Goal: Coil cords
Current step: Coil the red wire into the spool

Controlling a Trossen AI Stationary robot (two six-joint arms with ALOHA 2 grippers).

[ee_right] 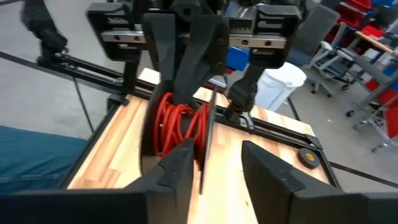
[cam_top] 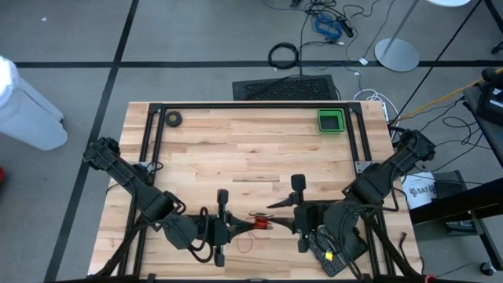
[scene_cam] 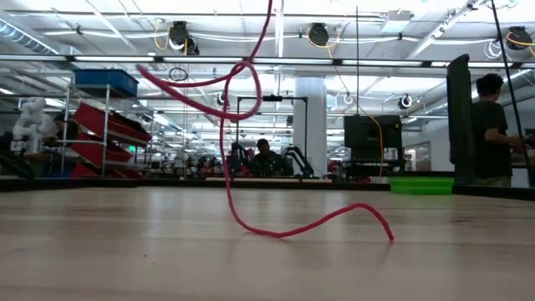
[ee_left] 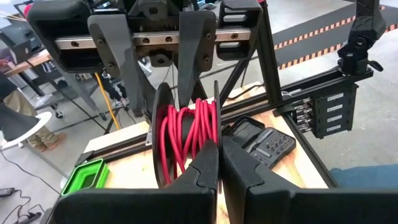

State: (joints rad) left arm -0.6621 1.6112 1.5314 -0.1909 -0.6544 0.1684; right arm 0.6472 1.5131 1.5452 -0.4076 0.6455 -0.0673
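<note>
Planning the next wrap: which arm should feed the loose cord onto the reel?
Right, probably. The left gripper is shut on the reel, so it is occupied. The right gripper faces the reel with fingers parted and the reel's flange between them, and the loose red cord trails on the table below.

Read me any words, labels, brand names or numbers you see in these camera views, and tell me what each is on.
"SAT…": dark letters on a white box or bag off the table's right edge in the high view, cut off, rest unreadable.
Black handheld controller on the table: buttons show, any markings are too small to read.
Red cord, its black reel, green bin: no text visible.
</note>
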